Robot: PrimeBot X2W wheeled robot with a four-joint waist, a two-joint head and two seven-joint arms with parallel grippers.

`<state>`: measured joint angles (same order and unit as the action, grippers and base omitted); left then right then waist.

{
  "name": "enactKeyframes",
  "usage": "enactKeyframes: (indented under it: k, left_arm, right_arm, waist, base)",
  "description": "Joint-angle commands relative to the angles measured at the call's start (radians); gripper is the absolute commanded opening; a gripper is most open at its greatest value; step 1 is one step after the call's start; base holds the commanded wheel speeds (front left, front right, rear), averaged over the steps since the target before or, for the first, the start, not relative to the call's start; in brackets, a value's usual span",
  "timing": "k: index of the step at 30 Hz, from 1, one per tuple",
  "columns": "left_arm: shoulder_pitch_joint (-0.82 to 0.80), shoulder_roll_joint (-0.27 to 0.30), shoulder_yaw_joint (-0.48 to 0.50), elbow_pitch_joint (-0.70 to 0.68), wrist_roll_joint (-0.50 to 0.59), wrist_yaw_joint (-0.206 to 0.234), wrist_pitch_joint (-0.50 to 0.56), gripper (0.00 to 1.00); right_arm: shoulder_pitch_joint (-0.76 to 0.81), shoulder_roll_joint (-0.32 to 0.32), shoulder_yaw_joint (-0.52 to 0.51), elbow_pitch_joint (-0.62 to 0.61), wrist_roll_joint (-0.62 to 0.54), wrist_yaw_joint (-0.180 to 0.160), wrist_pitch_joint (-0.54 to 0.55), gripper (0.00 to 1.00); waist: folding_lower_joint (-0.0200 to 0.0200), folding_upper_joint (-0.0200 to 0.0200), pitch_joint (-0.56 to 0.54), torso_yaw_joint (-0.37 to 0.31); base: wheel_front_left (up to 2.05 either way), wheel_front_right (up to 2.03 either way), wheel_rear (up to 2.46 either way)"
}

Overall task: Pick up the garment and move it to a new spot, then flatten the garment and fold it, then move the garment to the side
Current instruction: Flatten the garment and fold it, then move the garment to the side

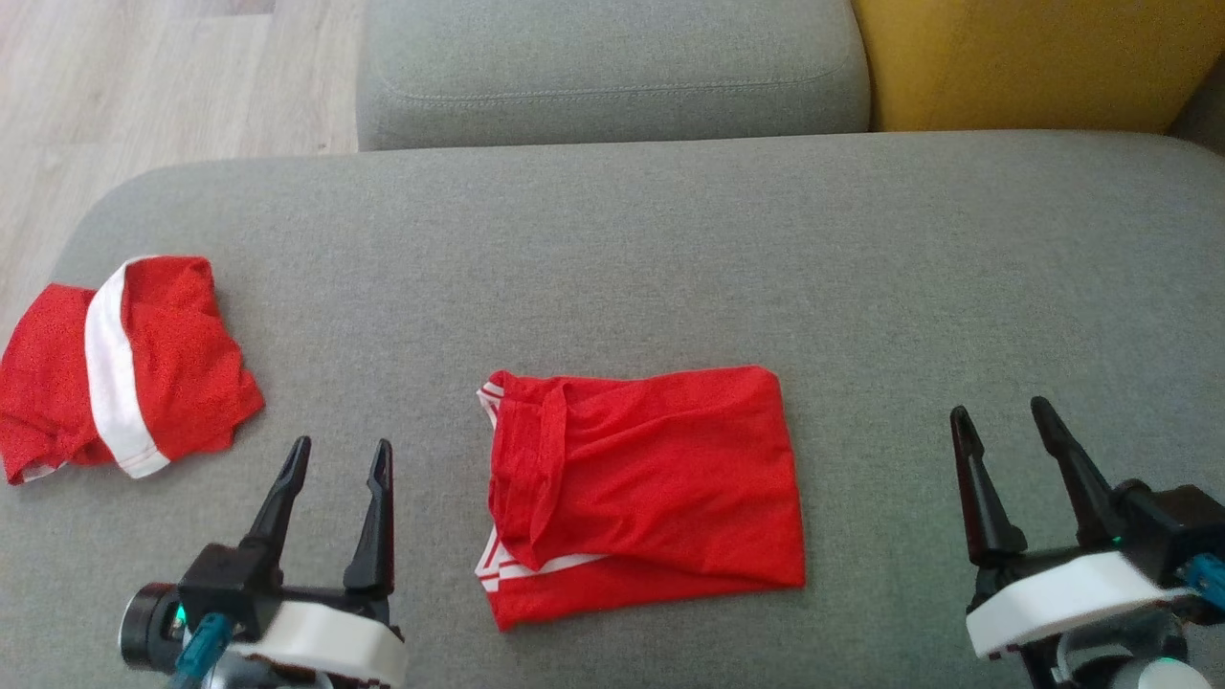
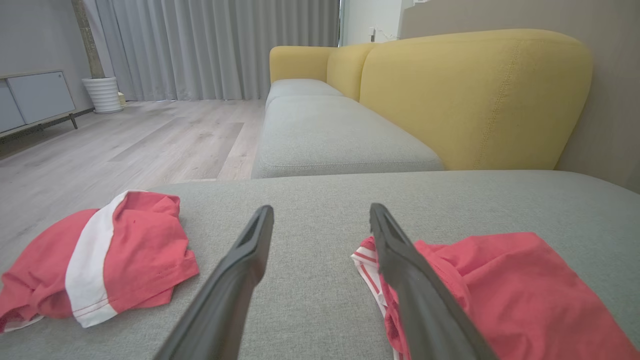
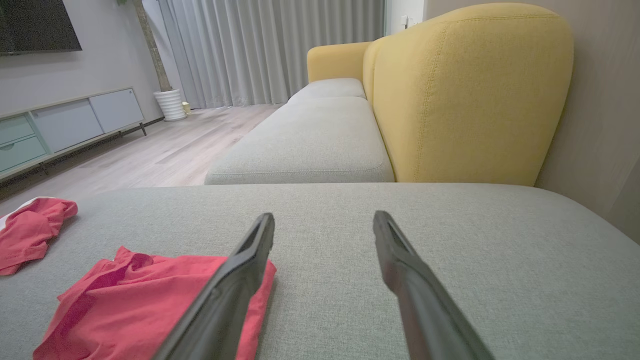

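Garment folded on sofa seat; L & R jaws wide apart, empty, flanking it.

Left tool and right tool hover, fingers spread, holding nothing.

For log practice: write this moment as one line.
left gripper open; right gripper open; folded garment between them; crumpled garment left
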<state>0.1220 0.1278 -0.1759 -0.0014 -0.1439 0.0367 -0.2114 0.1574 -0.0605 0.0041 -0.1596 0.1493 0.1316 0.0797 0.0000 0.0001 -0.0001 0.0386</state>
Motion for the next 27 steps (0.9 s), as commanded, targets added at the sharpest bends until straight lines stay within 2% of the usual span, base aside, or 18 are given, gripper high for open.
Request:
enactKeyframes:
  k: [1, 18, 22, 27]
  left_arm:
    - [-0.037, 0.016, 0.034, -0.039, -0.009, 0.008, 0.001, 1.00]
    - [-0.089, 0.024, 0.023, -0.048, -0.015, 0.008, -0.009, 1.00]
    - [-0.129, 0.019, 0.016, -0.050, -0.017, 0.003, -0.019, 1.00]
    - [-0.187, 0.002, 0.002, -0.039, -0.020, -0.004, -0.034, 1.00]
  right_arm:
    - [-0.022, -0.005, 0.019, -0.040, -0.004, -0.001, 0.002, 1.00]
    - [-0.050, -0.001, 0.015, -0.008, -0.002, -0.001, -0.001, 1.00]
    - [-0.091, -0.005, 0.028, 0.053, 0.001, -0.001, 0.009, 1.00]
    - [-0.168, -0.006, 0.086, 0.199, 0.019, -0.001, 0.023, 1.00]
  waist:
    - [0.0000, -0.0001, 0.001, 0.001]
    - [0.0000, -0.0001, 0.059, 0.015]
    - [0.0000, -0.0001, 0.100, 0.036]
    - [0.0000, -0.0001, 0.152, 0.081]
  base:
    - [0.00, 0.00, 0.00]
    - [0.00, 0.00, 0.00]
    - [0.00, 0.00, 0.00]
    - [0.00, 0.00, 0.00]
